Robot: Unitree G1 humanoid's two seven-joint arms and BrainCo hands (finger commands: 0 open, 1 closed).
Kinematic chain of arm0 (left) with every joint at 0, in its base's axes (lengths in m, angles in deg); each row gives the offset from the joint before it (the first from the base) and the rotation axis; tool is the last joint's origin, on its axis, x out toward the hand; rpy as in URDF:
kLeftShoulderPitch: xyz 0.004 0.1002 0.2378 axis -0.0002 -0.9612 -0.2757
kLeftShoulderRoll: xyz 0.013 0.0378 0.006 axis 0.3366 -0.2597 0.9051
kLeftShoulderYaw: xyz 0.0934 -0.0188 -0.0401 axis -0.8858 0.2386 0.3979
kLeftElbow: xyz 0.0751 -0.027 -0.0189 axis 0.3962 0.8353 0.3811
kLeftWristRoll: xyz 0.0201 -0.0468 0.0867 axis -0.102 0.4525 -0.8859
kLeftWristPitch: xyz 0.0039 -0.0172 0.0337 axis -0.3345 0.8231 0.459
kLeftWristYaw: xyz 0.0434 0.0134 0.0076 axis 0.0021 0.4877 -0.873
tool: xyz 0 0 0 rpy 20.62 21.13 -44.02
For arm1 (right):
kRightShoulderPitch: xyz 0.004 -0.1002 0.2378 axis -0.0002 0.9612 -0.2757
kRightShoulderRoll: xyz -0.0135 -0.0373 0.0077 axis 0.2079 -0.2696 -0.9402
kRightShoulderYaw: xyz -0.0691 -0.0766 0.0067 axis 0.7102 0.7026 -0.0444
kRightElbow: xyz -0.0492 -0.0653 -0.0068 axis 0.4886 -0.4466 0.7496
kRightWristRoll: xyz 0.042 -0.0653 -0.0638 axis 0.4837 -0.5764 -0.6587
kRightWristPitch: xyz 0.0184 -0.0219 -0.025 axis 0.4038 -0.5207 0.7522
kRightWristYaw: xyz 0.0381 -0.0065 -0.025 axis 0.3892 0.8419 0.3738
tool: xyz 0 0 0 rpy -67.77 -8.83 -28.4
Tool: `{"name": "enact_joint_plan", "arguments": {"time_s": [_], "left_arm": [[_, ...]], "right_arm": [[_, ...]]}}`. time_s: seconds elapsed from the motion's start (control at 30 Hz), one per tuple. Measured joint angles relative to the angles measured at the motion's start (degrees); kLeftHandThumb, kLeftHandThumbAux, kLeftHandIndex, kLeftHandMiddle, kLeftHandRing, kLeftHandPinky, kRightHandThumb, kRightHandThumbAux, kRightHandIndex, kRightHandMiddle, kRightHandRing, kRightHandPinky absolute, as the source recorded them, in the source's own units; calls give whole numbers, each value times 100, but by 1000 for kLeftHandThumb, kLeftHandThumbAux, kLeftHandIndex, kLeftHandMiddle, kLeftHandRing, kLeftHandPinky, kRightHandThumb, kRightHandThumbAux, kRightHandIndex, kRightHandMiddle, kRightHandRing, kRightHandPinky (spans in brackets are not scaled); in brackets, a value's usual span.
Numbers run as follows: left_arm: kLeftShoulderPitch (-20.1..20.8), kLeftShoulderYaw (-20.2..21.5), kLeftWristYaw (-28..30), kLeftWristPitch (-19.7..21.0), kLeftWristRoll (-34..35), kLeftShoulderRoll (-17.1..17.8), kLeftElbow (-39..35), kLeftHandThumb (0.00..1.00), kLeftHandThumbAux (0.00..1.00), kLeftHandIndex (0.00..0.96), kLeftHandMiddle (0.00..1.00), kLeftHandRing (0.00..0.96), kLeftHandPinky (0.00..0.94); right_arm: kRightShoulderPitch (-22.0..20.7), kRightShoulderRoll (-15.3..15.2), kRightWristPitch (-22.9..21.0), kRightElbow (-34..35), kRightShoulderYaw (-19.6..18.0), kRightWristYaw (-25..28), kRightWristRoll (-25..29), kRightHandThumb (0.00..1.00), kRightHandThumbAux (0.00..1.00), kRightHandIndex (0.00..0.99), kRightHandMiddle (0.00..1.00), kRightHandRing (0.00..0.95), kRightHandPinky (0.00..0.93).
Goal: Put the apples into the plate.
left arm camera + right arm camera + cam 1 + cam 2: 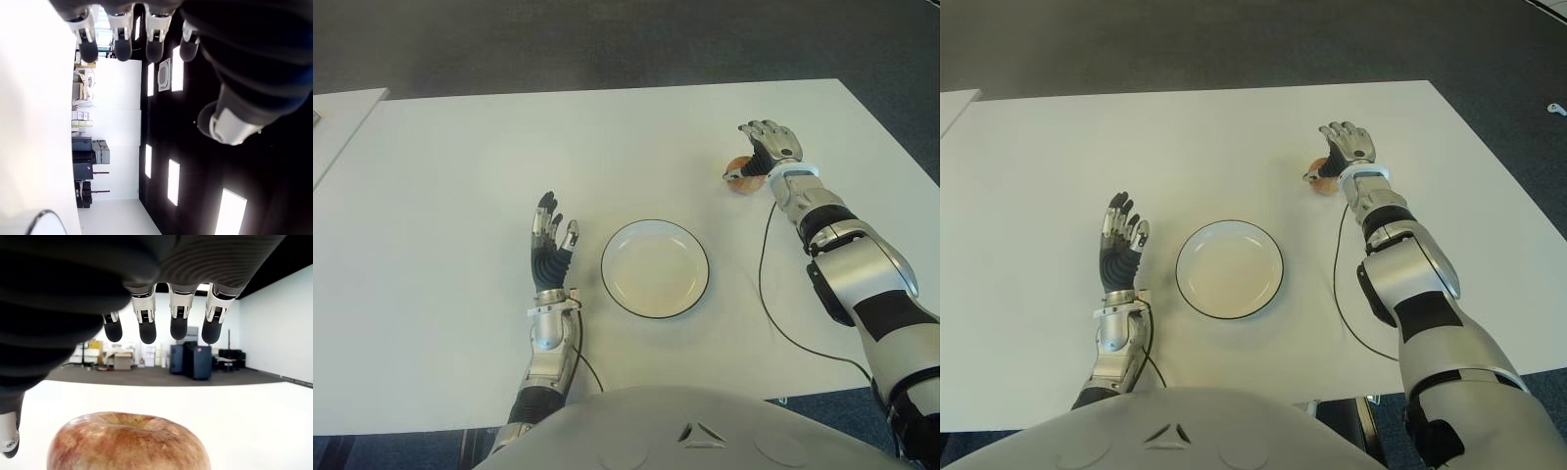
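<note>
A: Apple (740, 176) placement, starting from the white desk (460, 176): the plate (655, 267) sits empty near its front, the fruit well off to its right.

B: Right hand (766, 147) hovers over it, fingers apart, nothing gripped; left hand (549, 242) beside the plate, spread. Reaching stage. Next: lower, close.

Office or lab hall. White desk (460, 196) on dark carpet (607, 44). Ceiling light panels (173, 181), stacked boxes (120, 360), dark cabinets (193, 361) behind.
</note>
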Motion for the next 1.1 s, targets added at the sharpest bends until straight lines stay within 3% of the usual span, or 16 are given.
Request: {"name": "enact_joint_plan", "arguments": {"time_s": [0.53, 1.1], "left_arm": [[13, 115, 17, -275, -3, -1, 13, 177, 636, 71, 41, 27, 11], [13, 152, 17, -550, -5, 48, 16, 175, 564, 76, 35, 15, 12]], "right_arm": [[163, 3, -202, -16, -60, 3, 116, 304, 521, 36, 56, 26, 6], [349, 15, -404, -57, -114, 136, 295, 264, 511, 42, 66, 25, 4]]}}
